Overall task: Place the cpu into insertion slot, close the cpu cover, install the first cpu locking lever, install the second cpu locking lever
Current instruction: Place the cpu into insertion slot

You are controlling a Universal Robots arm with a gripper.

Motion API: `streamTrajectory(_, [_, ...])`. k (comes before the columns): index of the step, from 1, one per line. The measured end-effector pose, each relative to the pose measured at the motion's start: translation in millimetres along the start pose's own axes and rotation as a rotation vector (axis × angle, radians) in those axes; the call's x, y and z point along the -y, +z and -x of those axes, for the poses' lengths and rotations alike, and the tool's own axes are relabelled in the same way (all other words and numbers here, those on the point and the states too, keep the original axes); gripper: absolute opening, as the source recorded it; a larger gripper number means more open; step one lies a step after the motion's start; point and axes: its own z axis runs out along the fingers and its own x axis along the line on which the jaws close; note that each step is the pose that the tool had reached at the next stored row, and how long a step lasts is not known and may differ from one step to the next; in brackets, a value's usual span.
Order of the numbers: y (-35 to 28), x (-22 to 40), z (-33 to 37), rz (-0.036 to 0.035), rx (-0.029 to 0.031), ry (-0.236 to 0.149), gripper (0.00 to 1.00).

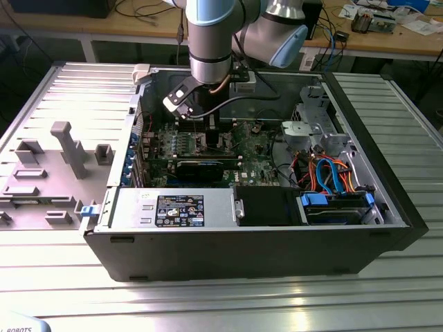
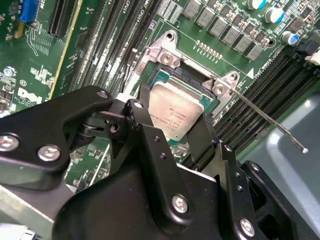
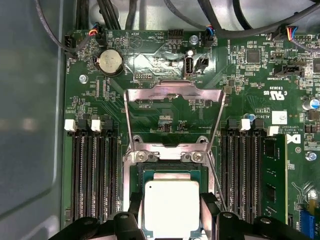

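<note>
The gripper (image 3: 171, 220) pinches the cpu (image 3: 171, 202) between its fingers over the insertion slot (image 3: 134, 175).

Silvery-grey cpu (image 3: 171, 206) — silvery cpu cover (image 3: 172, 93) — green motherboard (image 3: 165, 116), black claw (image 2: 174, 112).

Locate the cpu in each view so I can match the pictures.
Exterior view: look where the gripper meets the green motherboard inside the open case.
Second wrist view: the cpu sits mid-picture, clamped between the fingers.
First wrist view: the cpu lies next to the hinge of the raised cpu cover.
Shared landmark: the gripper.
</note>
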Motion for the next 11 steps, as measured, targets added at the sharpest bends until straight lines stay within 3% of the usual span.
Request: streamTrajectory(11, [4.0, -0.7, -0.4, -0.0003, 0.0001, 0.001, 0.54])
